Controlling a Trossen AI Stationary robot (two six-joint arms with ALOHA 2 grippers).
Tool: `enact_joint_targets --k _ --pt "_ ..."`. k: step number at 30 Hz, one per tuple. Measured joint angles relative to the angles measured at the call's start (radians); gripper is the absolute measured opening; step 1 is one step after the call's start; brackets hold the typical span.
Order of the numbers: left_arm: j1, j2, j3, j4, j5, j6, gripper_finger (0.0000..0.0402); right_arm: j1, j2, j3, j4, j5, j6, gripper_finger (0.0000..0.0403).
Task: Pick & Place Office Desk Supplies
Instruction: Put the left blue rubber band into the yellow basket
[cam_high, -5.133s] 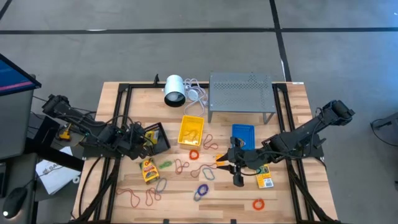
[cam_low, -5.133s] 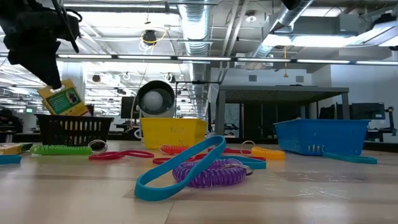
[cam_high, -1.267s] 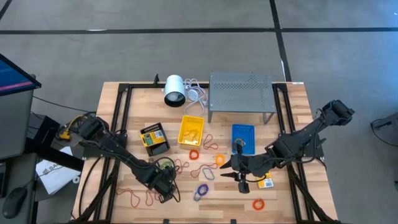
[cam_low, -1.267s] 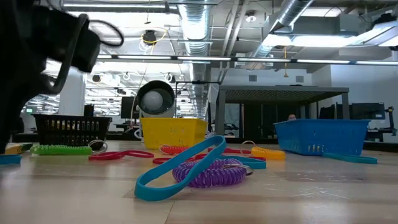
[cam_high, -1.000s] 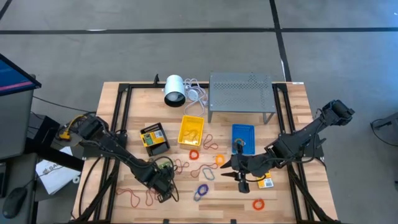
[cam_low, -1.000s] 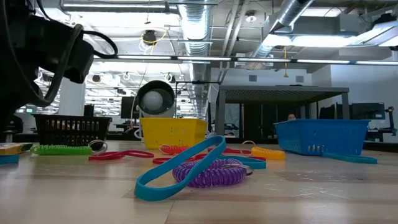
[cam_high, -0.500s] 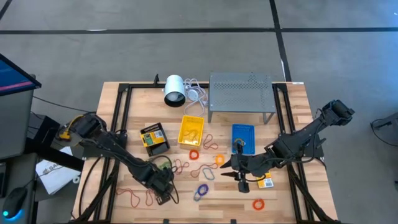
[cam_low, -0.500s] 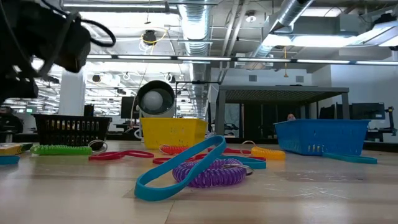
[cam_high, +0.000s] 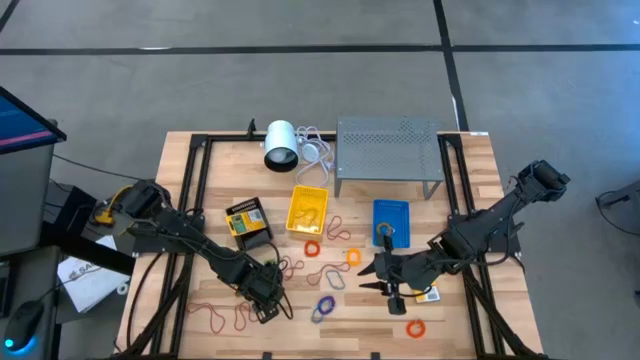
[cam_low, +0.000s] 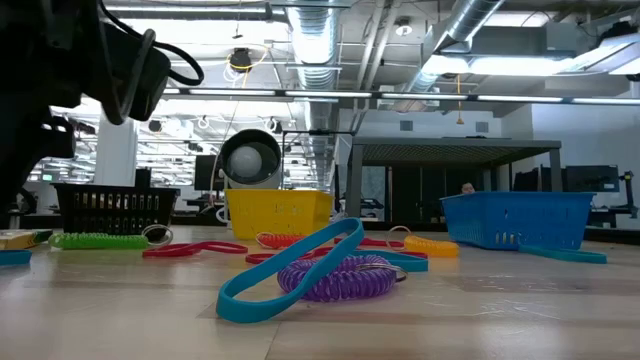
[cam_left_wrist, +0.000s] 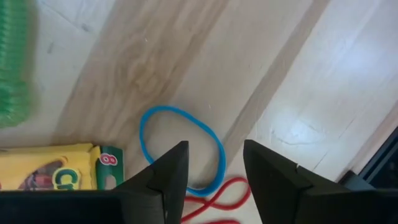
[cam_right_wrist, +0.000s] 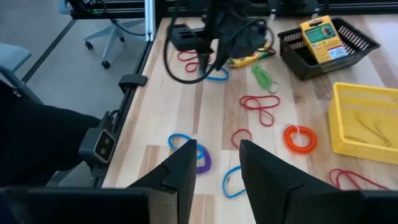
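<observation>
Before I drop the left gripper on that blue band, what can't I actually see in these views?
- Left wrist view: the blue band's near edge is hidden behind the left gripper's own fingers.
- Same view: the yellow packet is cut off by the frame.
- High view: the left arm covers the blue band.

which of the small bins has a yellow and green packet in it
The black bin, the dark mesh basket. A yellow-and-green packet stands in it. The yellow bin holds only thin loops, and no packet shows in the blue bin.
</observation>
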Motion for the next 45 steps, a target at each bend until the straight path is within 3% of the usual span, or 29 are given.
enact_joint_targets --k 7,24,29,35,45 --pt "0.015 0.001 0.000 -0.001 -0.028 -0.025 0.0170 0.014 0.000 0.000 -0.003 0.000 -0.023 0.0118" --pt "0.018 0.090 -0.001 -0.013 -0.048 -0.070 0.0168 0.013 0.000 0.000 0.003 0.000 -0.026 0.0118" --pt "0.022 0.092 -0.002 -0.030 -0.053 -0.102 0.0124 0.013 0.000 0.000 0.005 0.000 -0.025 0.0118" --pt "0.022 0.093 -0.004 -0.040 -0.053 -0.086 0.0015 0.013 0.000 0.000 0.006 0.000 -0.024 0.0118" --pt "0.021 0.051 -0.008 -0.028 -0.079 -0.041 0.0000 0.013 0.000 0.000 0.006 0.000 -0.024 0.0118"
